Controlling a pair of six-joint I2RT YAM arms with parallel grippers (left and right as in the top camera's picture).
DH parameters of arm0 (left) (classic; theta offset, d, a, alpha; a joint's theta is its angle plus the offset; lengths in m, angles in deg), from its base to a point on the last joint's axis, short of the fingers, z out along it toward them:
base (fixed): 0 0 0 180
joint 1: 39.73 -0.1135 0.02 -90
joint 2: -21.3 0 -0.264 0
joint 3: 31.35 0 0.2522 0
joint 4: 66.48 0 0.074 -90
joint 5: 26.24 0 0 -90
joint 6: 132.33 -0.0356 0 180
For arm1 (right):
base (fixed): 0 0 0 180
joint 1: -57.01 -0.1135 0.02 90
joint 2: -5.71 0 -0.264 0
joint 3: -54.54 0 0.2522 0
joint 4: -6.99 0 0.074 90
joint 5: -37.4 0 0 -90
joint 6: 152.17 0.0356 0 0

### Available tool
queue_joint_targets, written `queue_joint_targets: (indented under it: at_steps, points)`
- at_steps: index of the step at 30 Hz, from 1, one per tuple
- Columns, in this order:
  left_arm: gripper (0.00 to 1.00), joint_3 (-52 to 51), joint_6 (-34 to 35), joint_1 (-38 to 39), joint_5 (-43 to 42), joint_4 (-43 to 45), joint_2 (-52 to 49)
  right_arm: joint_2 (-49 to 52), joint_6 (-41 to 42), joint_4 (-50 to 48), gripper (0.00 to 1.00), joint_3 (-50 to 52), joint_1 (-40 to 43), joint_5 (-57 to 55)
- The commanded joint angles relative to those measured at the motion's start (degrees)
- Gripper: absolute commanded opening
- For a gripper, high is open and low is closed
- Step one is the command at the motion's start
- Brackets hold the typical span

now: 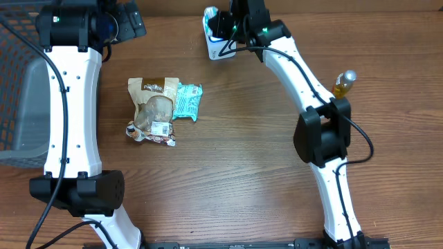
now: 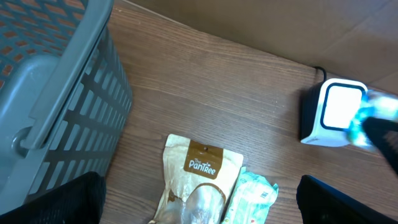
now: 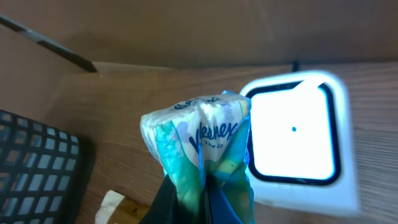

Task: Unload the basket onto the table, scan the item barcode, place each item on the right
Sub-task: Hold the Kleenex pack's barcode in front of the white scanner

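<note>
1. Your right gripper [image 3: 198, 200] is clamped on the Kleenex tissue pack [image 3: 200, 140]. In the right wrist view its dark fingers pinch the pack's lower end from both sides. The pack stands up out of them with its printed name facing the camera.
2. Just beyond the pack sits the barcode scanner [image 3: 292, 134], its white window lit. The pack's right edge overlaps the left edge of the window in that view. You cannot tell whether the two touch.
3. From overhead, the right gripper hangs over the scanner at the far edge of the table [image 1: 242, 152], and the arm hides most of the pack.
4. Mid-table lie a PanTree pouch [image 1: 154, 111] and a teal packet [image 1: 186, 102]. They touch side by side, the packet on the pouch's right, and both are well apart from the right jaws.
5. Your left gripper [image 1: 130, 26] hovers at the far left corner with its jaws spread wide and nothing between them. In the left wrist view the dark fingertips [image 2: 68, 199] sit in the bottom corners, with the pouch and packet on the wood below, between them.
6. A grey slatted basket [image 1: 28, 104] stands at the left edge, just beside the left arm.
7. A small amber bottle [image 1: 344, 84] stands on the right, close to the right arm's elbow.
</note>
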Motion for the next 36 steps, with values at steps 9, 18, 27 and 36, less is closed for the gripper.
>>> queue_joint_targets:
  at_steps: [9,18,27,36]
  points:
    - [1.0,1.07,0.2,0.07,0.15,0.07,0.35,6.58,16.02,-10.56,0.04,0.35,3.87,7.85]
    - [0.99,1.09,0.17,0.07,0.15,0.07,0.35,6.6,23.93,-13.09,0.04,0.35,3.82,8.02]
    - [1.0,1.07,0.2,0.07,0.15,0.09,0.35,7.06,23.89,-12.04,0.07,2.1,3.43,3.37]
    - [0.99,1.07,0.17,0.07,0.15,0.07,0.35,4.59,22.51,-8.39,0.04,2.78,3.43,7.63]
